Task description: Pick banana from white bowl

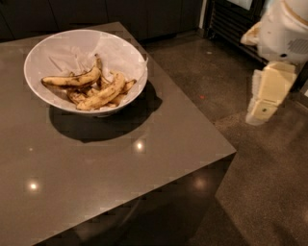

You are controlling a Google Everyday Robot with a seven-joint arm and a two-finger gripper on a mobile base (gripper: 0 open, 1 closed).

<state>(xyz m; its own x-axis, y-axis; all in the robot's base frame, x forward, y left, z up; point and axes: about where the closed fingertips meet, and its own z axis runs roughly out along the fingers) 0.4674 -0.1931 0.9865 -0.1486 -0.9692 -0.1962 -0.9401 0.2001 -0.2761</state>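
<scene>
Camera view looks down on a brown table (96, 182) whose near corner juts toward the lower right. The white bowl (62, 48) stands on the far left part of the table, close to the back edge, casting a dark shadow on its near side. In it lie several brown-spotted bananas (103, 95), heaped toward the near side of the bowl. One lies across the top of the heap, and another slants in front of it with its end toward the right rim. Nothing lies over the bowl or around it on the table.

Beyond the table are dark cabinets (120, 12) and, at the upper right, a dark slatted grille (226, 24). The speckled floor (216, 81) spreads between the table and the robot.

The arm (286, 29) enters at the upper right, a bulky white casing with cream blocks hanging below it. The claw (257, 115) points down over the floor, off the table's right edge and well apart from the bowl. It holds nothing and is wide open.
</scene>
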